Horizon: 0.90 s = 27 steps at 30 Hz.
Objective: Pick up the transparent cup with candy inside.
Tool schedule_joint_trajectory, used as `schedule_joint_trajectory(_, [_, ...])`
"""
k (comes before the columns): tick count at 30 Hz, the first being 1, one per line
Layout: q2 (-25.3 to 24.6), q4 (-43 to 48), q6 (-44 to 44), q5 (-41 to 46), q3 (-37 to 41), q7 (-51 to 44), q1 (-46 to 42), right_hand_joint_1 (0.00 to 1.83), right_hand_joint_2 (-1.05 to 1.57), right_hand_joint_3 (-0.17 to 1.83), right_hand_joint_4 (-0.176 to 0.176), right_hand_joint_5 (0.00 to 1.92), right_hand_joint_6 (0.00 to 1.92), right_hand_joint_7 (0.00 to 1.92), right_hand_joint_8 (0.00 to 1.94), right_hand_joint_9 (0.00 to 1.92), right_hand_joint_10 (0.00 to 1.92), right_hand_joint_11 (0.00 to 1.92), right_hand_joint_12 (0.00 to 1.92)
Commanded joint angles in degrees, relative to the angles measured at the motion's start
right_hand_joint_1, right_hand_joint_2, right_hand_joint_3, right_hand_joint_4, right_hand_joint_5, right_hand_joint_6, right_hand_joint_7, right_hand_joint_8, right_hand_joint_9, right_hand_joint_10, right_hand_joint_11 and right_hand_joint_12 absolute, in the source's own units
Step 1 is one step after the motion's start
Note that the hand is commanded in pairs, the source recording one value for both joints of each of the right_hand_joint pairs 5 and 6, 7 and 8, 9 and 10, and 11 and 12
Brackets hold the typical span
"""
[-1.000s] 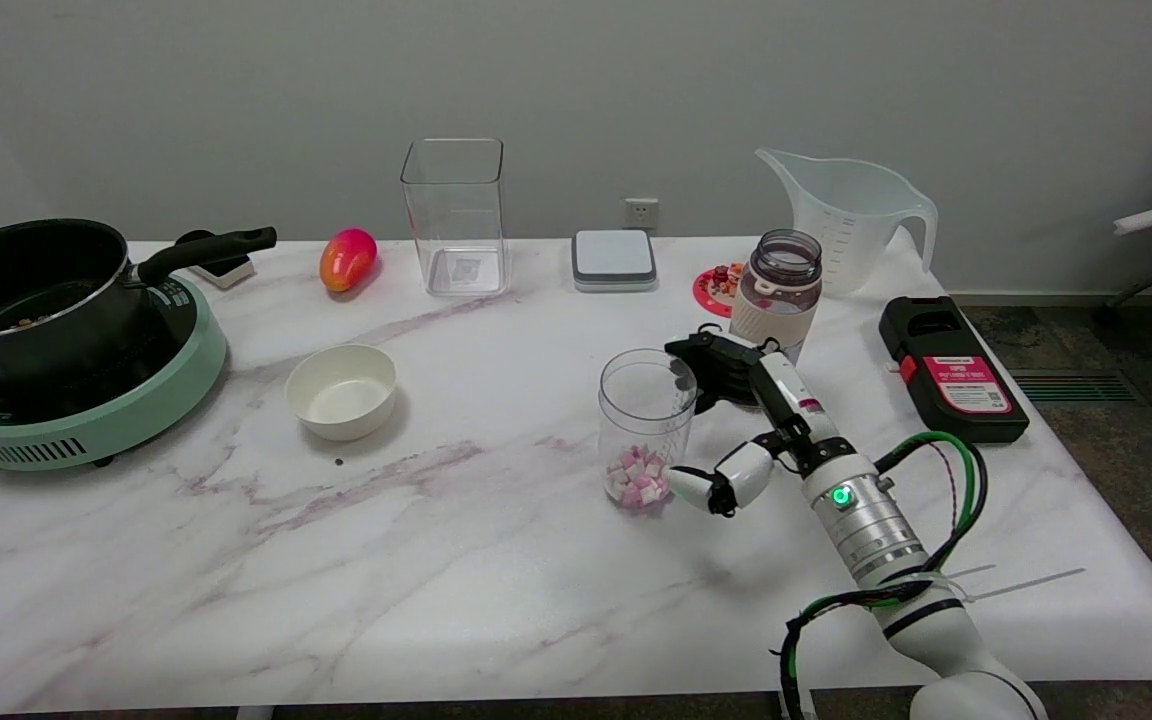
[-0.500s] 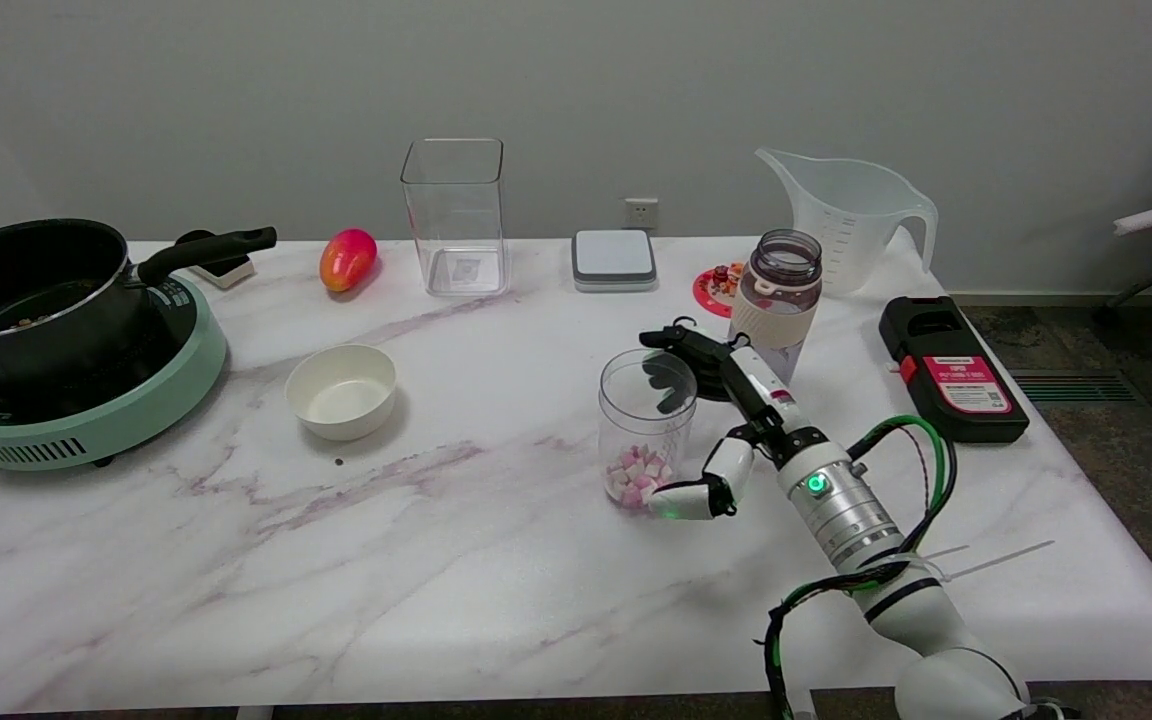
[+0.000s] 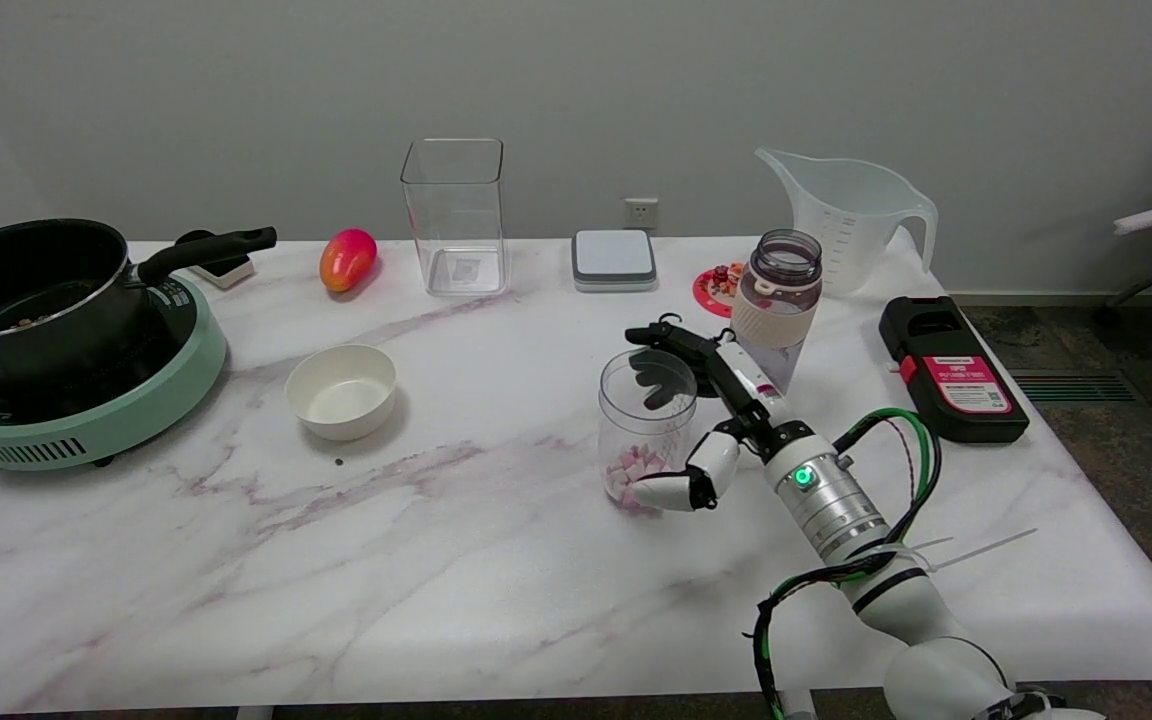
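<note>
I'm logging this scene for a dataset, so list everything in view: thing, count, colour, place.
cup with candy: 1, clear, pink-white candy, table centre-right
pot: 1, black, on cooker
cooker: 1, mint green, left
bowl: 1, cream, left of centre
mango: 1, red-orange, back
square container: 1, clear, back
flat box: 1, grey-white, back
bottle: 1, smoky, lidless, right
jug: 1, clear, back right
black device: 1, red label, right
right hand: 1, black-white, fingers around cup, grip unclear

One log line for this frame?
phase: grasp approach | right hand: open, fingers around candy cup | cup: upright on table | lift: not yet
</note>
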Motion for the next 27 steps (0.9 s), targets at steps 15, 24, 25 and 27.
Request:
schedule_joint_trajectory(15, [-1.85,-4.13,-0.05,2.4,-0.23,3.59,2.26,1.29,-0.51,1.31,0.0,0.56,0.56,0.62,0.62,0.64,0.64,0.77,0.77])
schedule_joint_trajectory(24, [-2.99,-5.54,0.11,2.45,-0.23,3.88,2.59,1.28,-0.52,1.33,0.0,0.58,0.58,0.63,0.63,0.64,0.64,0.77,0.77])
schedule_joint_trajectory(25, [-3.1,-5.72,0.17,2.42,-0.23,4.11,2.69,1.28,-0.52,1.33,0.0,0.58,0.58,0.63,0.63,0.64,0.64,0.77,0.77])
schedule_joint_trajectory(27, [-3.66,-6.44,0.21,2.04,-0.23,5.78,2.92,1.28,-0.52,1.34,0.0,0.58,0.58,0.63,0.63,0.63,0.63,0.76,0.76])
